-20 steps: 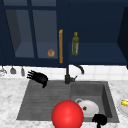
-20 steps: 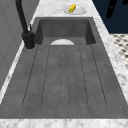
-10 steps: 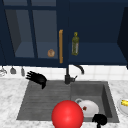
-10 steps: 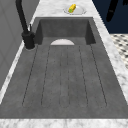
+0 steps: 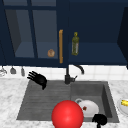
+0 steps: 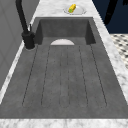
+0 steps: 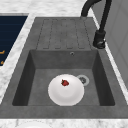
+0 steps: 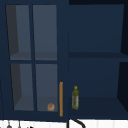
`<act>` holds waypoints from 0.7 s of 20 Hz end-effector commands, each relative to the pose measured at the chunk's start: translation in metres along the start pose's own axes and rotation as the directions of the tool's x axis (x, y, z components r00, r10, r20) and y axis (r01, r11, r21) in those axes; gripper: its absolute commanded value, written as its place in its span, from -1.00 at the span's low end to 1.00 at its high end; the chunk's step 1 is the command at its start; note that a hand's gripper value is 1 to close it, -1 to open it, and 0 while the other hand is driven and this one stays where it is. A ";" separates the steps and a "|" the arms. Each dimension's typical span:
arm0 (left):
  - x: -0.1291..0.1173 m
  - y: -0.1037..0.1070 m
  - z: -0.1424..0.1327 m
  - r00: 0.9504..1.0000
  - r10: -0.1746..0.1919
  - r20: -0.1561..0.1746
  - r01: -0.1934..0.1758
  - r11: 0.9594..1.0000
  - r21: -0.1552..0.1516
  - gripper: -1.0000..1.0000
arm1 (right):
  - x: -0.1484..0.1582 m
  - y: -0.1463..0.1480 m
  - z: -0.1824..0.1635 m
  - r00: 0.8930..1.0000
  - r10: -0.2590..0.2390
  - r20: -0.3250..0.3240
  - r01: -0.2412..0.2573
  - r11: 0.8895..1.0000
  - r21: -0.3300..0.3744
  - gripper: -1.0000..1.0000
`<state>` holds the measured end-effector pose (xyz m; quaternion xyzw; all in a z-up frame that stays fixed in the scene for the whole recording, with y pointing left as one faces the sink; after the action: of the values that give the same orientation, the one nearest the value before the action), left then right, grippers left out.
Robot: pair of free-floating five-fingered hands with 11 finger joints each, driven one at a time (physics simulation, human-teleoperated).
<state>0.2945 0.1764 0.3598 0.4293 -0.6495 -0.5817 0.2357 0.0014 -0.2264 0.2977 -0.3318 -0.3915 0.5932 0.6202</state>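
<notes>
Just left of the curled, empty right hand (image 5: pixel 100 119), a white plate (image 5: pixel 88 108) in the sink basin (image 5: pixel 106 93).

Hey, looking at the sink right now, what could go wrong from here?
The right hand hovers low in front of the counter, short of the basin; reaching in, it might knock the plate or the small red piece on it. The left hand, fingers spread short of the draining board, might brush the faucet if it reaches in.

kitchen | sink (image 7: pixel 30 62) | faucet (image 5: pixel 67 75) | wall cabinet (image 8: pixel 35 57) | marble counter (image 6: pixel 62 6)
</notes>
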 end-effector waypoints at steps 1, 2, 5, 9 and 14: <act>-0.001 -0.004 0.002 0.991 0.074 0.111 -0.071 0.997 -0.030 -1.00 | 0.000 0.000 0.000 1.000 0.000 0.000 0.000 1.000 0.000 0.00; -0.001 -0.003 0.002 0.990 0.086 0.113 -0.081 0.996 -0.048 -1.00 | 0.000 0.000 0.000 1.000 0.000 0.000 0.000 1.000 0.000 0.00; -0.002 -0.003 0.002 0.988 0.104 0.117 -0.097 0.993 -0.065 -1.00 | 0.000 0.000 0.000 1.000 0.000 0.000 0.000 1.000 0.000 0.00; -0.004 -0.003 0.004 0.987 0.126 0.097 -0.116 0.988 -0.103 -1.00 | 0.000 0.000 0.000 1.000 0.000 0.000 0.000 1.000 0.000 0.00; -0.012 -0.004 0.013 0.984 0.155 0.087 -0.142 0.980 -0.139 -1.00 | 0.000 0.000 0.000 1.000 0.000 0.000 0.000 1.000 0.000 0.00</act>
<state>0.2926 0.1873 0.3563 0.3904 -0.6531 -0.5965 0.2554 0.0014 -0.2264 0.2977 -0.3318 -0.3915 0.5932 0.6202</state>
